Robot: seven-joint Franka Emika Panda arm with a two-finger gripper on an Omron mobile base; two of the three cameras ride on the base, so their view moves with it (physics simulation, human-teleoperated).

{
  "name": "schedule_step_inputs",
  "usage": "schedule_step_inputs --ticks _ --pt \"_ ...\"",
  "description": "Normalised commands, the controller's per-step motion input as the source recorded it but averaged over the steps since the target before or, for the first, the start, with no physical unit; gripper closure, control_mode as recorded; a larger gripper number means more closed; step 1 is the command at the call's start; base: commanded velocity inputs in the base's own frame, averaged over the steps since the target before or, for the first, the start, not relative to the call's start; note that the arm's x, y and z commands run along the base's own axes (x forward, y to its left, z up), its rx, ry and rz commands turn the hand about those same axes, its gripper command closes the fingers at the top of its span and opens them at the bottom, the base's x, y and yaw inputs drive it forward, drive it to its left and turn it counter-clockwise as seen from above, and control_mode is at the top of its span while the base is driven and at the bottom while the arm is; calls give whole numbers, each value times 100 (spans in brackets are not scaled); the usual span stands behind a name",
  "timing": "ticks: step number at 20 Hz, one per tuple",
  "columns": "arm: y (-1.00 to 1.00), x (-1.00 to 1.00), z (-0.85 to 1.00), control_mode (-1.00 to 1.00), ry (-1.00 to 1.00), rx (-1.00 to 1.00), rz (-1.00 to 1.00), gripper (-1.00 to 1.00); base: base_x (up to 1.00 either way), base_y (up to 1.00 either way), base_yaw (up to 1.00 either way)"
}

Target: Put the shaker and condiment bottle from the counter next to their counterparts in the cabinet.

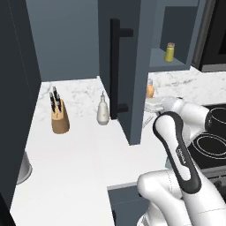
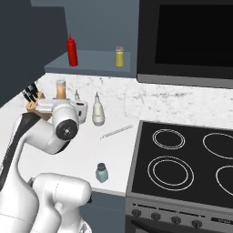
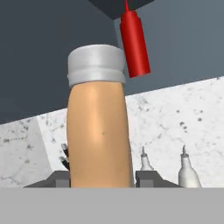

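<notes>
Condiment bottle (image 3: 98,127) sits clamped between your gripper (image 3: 100,179) fingers, low on its orange body, standing upright with the white cap on top; in the right base view it shows just above the wrist, lifted off the counter (image 2: 113,150) and below the open cabinet (image 2: 91,68) shelf. You have the red bottle (image 2: 71,50) and the yellow jar (image 2: 119,57) standing on that shelf, well apart from each other. The shaker (image 2: 102,173) waits near the counter's front edge, close to the stove (image 2: 182,159), untouched. Two white spouted bottles (image 2: 97,109) stand near your hand, and a knife block (image 1: 59,117) sits further along.

Your hold is low on a tall bottle, so a quick swing could tip it in the fingers. Raising it too close to the shelf edge could knock the cap against the lip. Setting it down hard beside the red bottle could topple that one. Mind the open door (image 1: 121,66) when your elbow swings
</notes>
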Motion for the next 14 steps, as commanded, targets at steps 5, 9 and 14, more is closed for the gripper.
schedule_step_inputs --ticks 5,9,14 --pt "0 -27 36 -100 -10 0 0 100 0 0 0" --pt "-4 -20 64 -100 -3 0 -7 100 0 0 0" --pt "-16 -9 55 -100 1 0 -13 100 0 0 0"
